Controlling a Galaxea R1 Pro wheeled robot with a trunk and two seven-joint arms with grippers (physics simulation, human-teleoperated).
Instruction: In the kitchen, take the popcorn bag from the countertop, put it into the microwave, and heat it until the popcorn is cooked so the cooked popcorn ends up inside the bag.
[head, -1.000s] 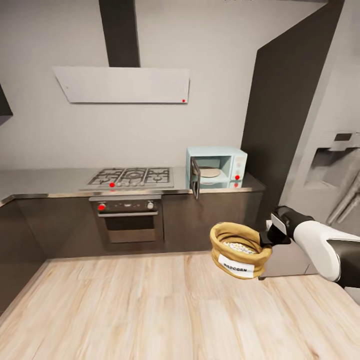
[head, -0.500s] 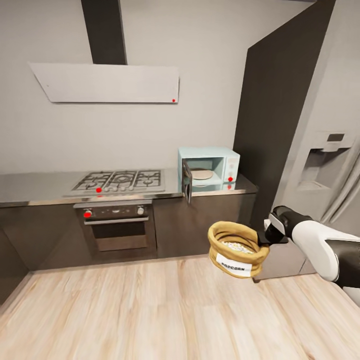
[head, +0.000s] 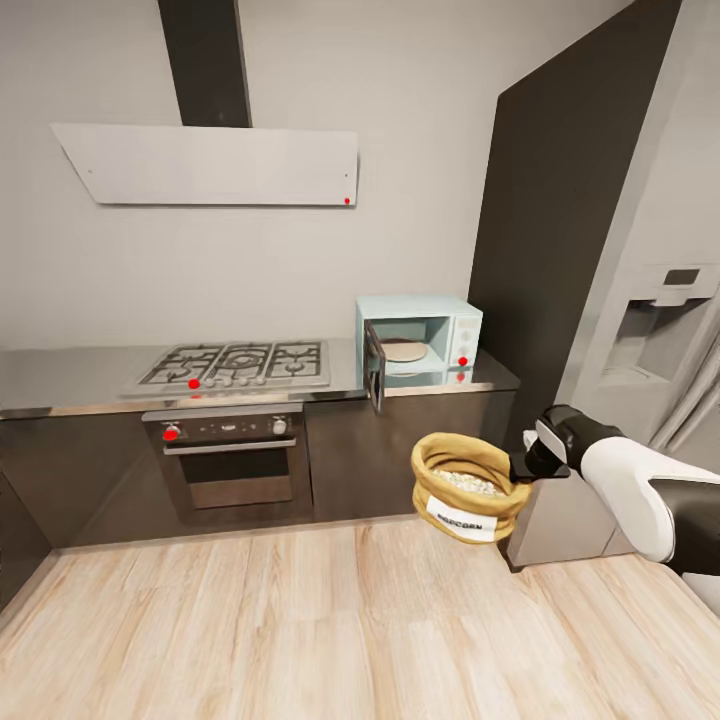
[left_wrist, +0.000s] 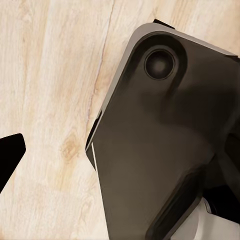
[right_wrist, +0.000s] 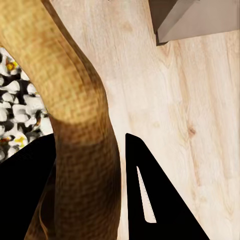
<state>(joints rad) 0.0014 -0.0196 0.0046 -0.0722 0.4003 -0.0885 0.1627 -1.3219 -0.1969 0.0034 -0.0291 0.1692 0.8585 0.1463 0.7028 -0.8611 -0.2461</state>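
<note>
1. The right gripper (head: 522, 467) has its fingers (right_wrist: 150, 200) clenched on the rolled rim of the bag (head: 465, 487); the wrist view shows one on each side of the rim. The bag hangs in the air above the wood floor (head: 300, 620), in front of the dark cabinets and below the bench edge.
2. Popcorn (head: 466, 482) lies in a pale heap inside the bag, seen close in the right wrist view (right_wrist: 15, 115).
3. The left wrist view looks down on the floor and a dark part of the robot's body (left_wrist: 165, 150); a black finger tip (left_wrist: 9, 155) shows at the edge, and I cannot tell how the left fingers stand.
4. On the bench (head: 70, 375) the microwave (head: 420, 340) stands with its door (head: 375, 366) swung open, right of the hob (head: 235, 365).
5. Against the earlier frames, the whole view has shifted, so the camera moved; the bag is grasped as before and now sits a little higher and closer to the cabinets under the microwave.
</note>
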